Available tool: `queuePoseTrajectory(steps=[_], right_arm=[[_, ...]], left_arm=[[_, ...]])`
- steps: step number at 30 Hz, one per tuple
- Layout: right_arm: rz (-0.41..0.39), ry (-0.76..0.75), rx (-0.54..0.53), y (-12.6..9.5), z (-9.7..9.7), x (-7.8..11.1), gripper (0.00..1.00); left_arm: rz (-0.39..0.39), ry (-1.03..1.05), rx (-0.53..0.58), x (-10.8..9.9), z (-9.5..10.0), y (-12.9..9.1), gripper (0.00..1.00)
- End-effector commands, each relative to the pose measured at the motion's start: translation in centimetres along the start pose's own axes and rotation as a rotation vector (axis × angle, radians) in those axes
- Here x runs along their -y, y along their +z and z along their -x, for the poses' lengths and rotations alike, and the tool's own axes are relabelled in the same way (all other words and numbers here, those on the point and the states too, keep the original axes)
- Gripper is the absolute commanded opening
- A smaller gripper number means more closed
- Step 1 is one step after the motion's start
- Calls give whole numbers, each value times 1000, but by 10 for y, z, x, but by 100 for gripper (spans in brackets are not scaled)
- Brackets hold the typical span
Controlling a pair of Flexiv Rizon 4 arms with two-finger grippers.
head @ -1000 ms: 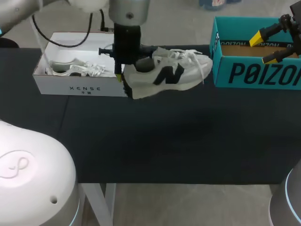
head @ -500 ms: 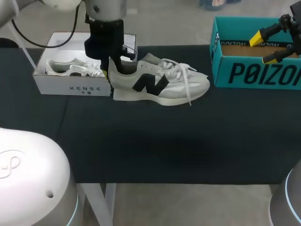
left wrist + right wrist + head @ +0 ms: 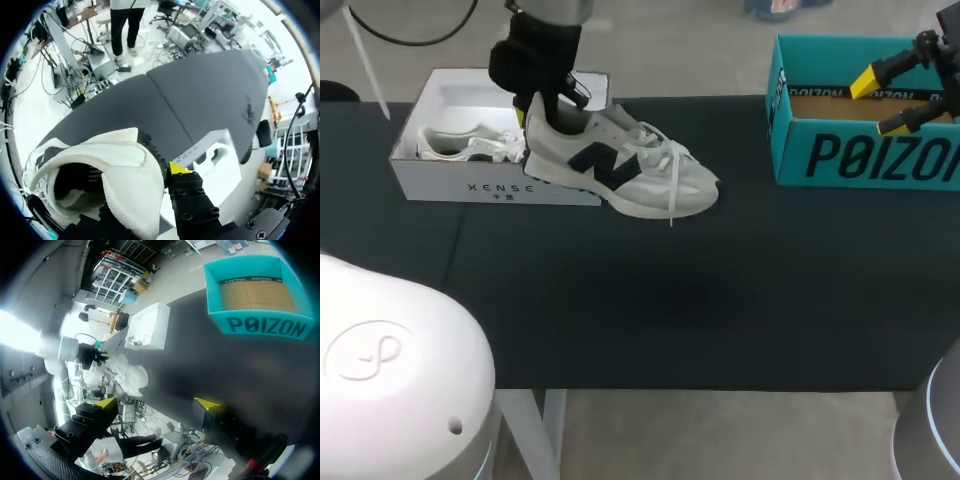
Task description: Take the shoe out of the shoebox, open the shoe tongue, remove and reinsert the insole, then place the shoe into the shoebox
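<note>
2 shoes, 2 boxes. L gripper point(image 3: 542, 108) clamped 1 shoe point(image 3: 620, 170) by the heel, sole-down beside white shoebox point(image 3: 500, 187) (2nd shoe point(image 3: 470, 147) lay inside). R gripper point(image 3: 882, 100) gaped wide over teal box point(image 3: 865, 155).

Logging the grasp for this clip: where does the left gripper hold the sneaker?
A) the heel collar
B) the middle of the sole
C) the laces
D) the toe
A: the left gripper pinches the shoe at its heel collar, with toe and laces free.
</note>
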State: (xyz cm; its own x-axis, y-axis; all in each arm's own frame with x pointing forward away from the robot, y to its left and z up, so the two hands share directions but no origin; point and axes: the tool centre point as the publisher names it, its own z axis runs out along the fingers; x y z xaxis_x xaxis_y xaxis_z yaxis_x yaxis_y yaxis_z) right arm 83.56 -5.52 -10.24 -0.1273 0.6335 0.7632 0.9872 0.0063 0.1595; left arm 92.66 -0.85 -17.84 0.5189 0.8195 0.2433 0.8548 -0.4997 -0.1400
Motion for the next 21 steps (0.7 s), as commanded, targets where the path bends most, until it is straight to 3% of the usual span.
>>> queuePoseTrajectory(steps=[1, 8, 15, 21], right_arm=[[-3, 1, 2, 0, 1, -2, 100], [-3, 1, 2, 0, 1, -2, 100], [-3, 1, 2, 0, 1, -2, 100], [-3, 1, 2, 0, 1, -2, 100]], left_arm=[[-63, -66, 41, -16, -21, 8, 0], [-62, -147, 65, -32, -73, 26, 0], [10, -176, 51, -49, -140, 28, 0], [68, -167, 17, -64, -179, 38, 0]])
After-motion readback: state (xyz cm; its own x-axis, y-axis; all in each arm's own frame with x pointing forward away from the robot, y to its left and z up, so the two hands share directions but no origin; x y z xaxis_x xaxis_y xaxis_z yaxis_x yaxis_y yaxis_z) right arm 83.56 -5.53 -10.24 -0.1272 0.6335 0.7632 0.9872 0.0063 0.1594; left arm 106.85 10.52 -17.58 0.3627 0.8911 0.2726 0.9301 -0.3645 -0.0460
